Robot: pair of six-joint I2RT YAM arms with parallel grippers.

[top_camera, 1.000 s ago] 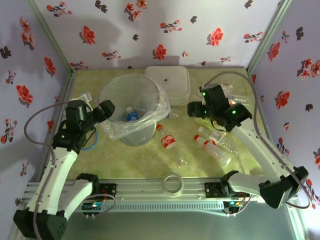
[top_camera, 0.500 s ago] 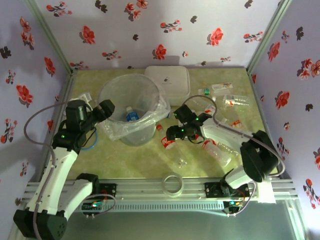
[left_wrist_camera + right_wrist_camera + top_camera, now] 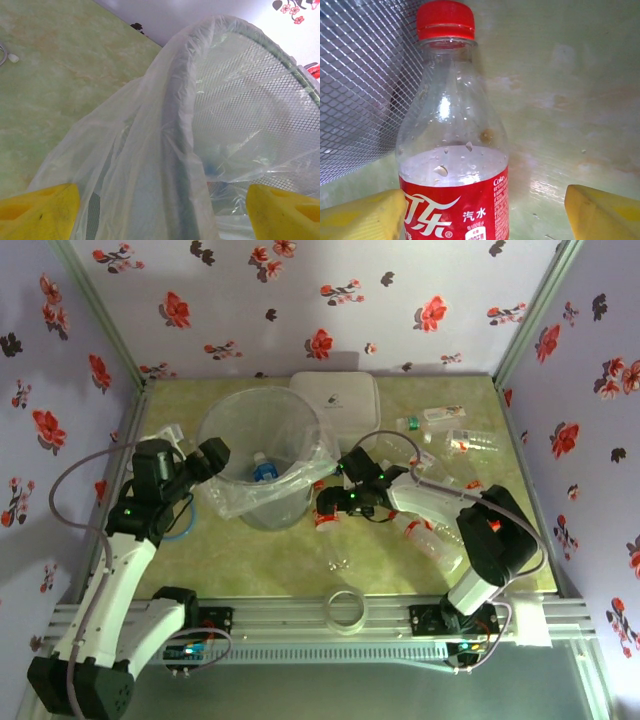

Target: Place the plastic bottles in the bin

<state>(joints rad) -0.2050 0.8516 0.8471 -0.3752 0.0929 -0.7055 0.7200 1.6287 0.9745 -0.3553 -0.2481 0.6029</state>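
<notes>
The bin [image 3: 232, 418] stands at back left, lined with a crinkly bag, and a blue-labelled bottle [image 3: 263, 471] lies inside. My left gripper [image 3: 213, 452] is open at the bin's left rim [image 3: 180, 115], and the rim and bag pass between its yellow fingers [image 3: 40, 207]. A red-capped, red-labelled bottle [image 3: 455, 150] lies on the table just right of the bin. My right gripper [image 3: 332, 506] is low over it and open, with the bottle [image 3: 327, 523] between the fingers and against the left one. Several more bottles lie to the right [image 3: 430, 540] and at the back right [image 3: 470, 441].
A white rounded-square flat box [image 3: 337, 400] sits behind the bin. A small clear ring [image 3: 345, 608] lies near the front rail. The bin's mesh wall [image 3: 355, 75] stands close to the left of the right gripper. Flowered walls close in the table.
My right arm swung from the back right down to the left and now straddles the red-labelled bottle beside the bin. The bottle shifted slightly left. The left arm has not moved.
</notes>
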